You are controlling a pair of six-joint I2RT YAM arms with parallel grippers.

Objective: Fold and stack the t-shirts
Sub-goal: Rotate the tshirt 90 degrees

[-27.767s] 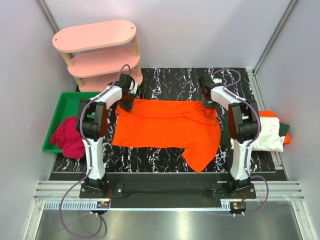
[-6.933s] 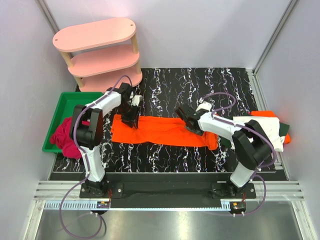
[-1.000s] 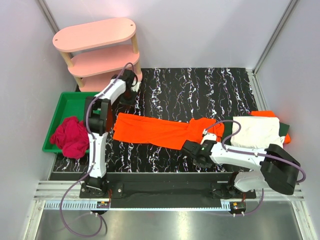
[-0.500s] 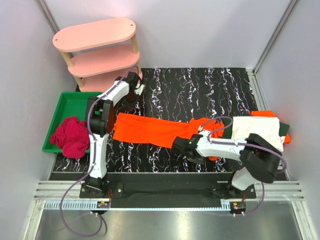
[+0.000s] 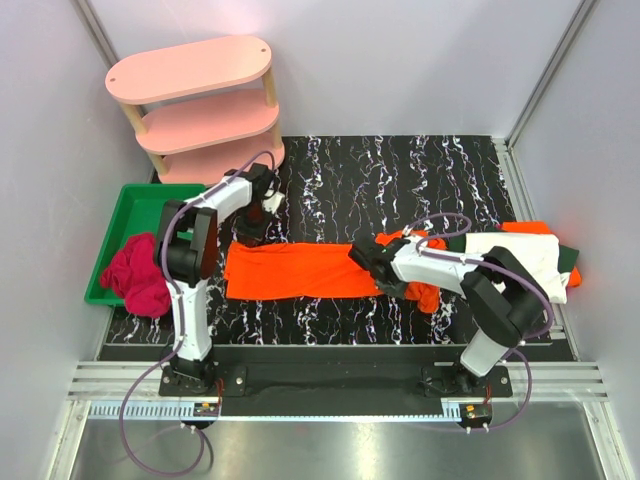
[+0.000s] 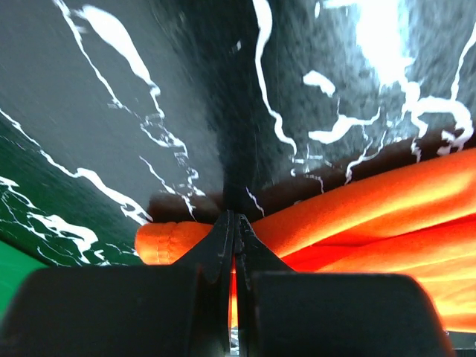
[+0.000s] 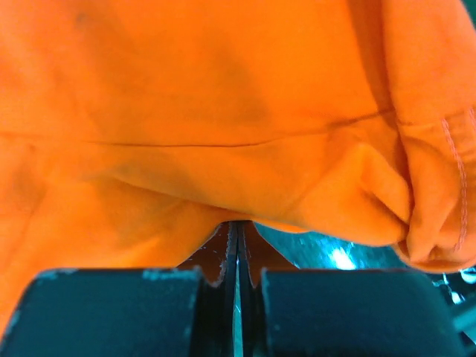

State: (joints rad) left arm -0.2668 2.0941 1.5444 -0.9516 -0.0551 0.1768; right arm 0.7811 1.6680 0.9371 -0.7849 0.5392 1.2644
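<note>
Orange t-shirt (image 5: pixel 300 270): folded into a long strip across mid-desk (image 5: pixel 380 180), running 9 to 3 o'clock. Its 3 o'clock end is bunched and rumpled, just short of the stack of folded t-shirts (image 5: pixel 515 262) at the desk's 3 o'clock edge, white one on top.

Left end effector (image 5: pixel 250 230): clenched, tips at the strip's 10 o'clock corner. Wrist view puts them right on the hem; cannot tell whether any cloth is nipped.

Right end effector (image 5: pixel 362 255): clenched, past the strip's middle toward 3. Wrist view shows cloth gathered at the tips, so it looks pinched on a fold.

Step in hand, as judged: folding the strip across its length.
- Keep the 9 o'clock end anchored.
- Carry the pinched fold low and level toward 9.
- Shake out the bunched end before laying it down, or the lump gets folded in.
- Match edges before letting go.
</note>
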